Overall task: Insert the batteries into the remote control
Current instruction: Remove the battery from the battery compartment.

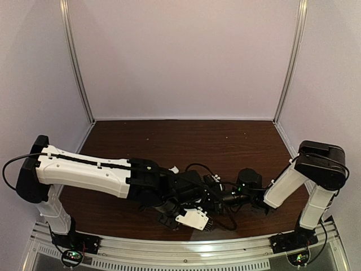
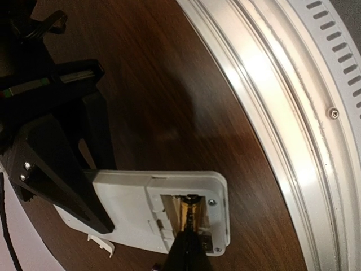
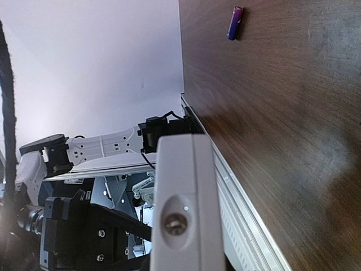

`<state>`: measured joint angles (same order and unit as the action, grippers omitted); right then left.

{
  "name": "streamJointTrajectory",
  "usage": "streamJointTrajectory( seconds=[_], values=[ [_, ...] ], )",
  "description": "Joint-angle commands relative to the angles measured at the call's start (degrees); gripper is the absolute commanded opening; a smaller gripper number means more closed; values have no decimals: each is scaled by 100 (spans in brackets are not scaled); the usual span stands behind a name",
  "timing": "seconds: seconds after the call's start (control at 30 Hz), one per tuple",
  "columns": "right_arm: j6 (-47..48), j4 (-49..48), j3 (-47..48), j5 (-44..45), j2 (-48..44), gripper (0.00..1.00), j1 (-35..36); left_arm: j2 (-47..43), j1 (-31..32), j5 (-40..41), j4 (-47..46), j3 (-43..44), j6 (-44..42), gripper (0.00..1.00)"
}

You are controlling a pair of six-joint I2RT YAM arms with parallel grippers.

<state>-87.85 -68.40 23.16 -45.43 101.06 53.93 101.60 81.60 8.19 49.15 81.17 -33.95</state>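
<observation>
— Top view, status?
— My left gripper [image 1: 179, 214] and right gripper [image 1: 217, 200] meet at the remote control [image 1: 194, 219].
— Left wrist?
— My right gripper clamps the remote control. The gold battery [image 2: 190, 210] sits in its open bay, at my left fingertips.
— Right wrist?
— The right gripper holds the remote control. The blue battery [image 3: 235, 22] lies on the table [image 3: 282, 141], well ahead.

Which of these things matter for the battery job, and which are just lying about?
Job:
remote control
gold battery in its open bay
bluish battery loose on the table

Lying about:
small white plastic piece beside the remote, purpose unclear
</observation>
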Motion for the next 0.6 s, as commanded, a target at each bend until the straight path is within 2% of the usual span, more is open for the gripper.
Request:
streamJointTrajectory(
  seconds=[0.0,0.07,0.13,0.27,0.37,0.47,0.5,0.57],
  values=[
    [-213,-1164,-142,6,65,0,-58,-25,-147,394,133,21,564,14],
    [-67,-1075,-248,50,2,0,-240,-244,-284,357,-80,-93,783,22],
    [365,-386,-295,93,-223,0,-458,-531,-416,420,-443,-291,1019,31],
    [2179,2383,178,486,-1158,0,-874,-1121,-852,741,-1295,-772,1683,42],
    [3907,4957,1092,1378,-1791,0,-1068,-1600,-1364,772,-1905,-1249,2481,48],
    [5073,6329,1859,2374,-1945,0,-1073,-2357,-1891,303,-2763,-1999,3334,57],
    [5370,6576,2037,2618,-1893,0,-1077,-2631,-1971,282,-3114,-2416,3630,63],
    [5811,6954,2336,3098,-1730,0,-1058,-3127,-2048,404,-3732,-2998,4031,88]
  ],
)
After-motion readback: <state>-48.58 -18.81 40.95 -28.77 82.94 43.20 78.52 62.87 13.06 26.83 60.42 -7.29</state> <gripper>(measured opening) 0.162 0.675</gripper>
